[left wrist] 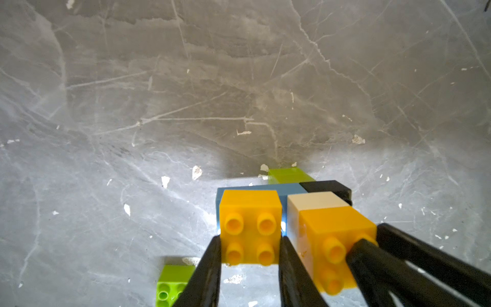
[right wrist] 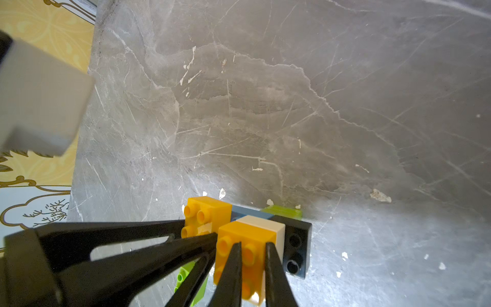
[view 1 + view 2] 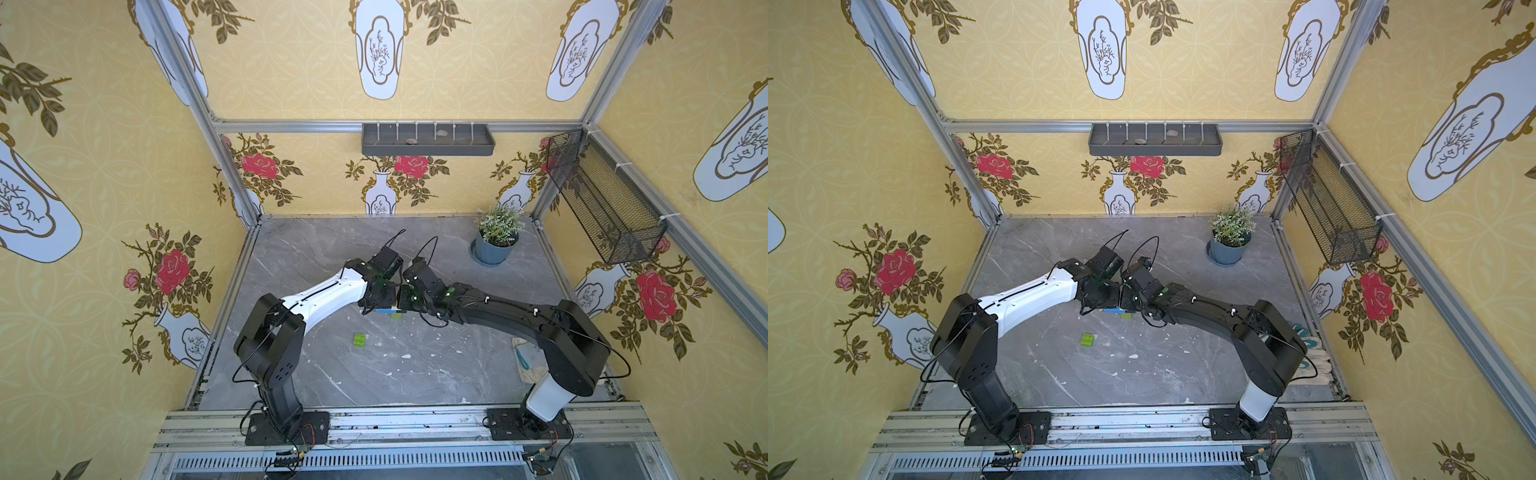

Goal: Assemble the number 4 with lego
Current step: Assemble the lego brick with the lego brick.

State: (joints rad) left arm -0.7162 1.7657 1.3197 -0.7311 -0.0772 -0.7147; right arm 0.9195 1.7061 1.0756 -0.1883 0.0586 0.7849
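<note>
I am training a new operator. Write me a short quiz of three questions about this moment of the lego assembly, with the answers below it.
1. True or false: the left gripper is closed on a yellow brick.
2. Which colour is the loose brick that lies apart from the number 4 cluster? A) red B) lime green C) purple
3. How many yellow bricks does the cluster carry?

Key: 1 true; 2 B; 3 two.
</note>
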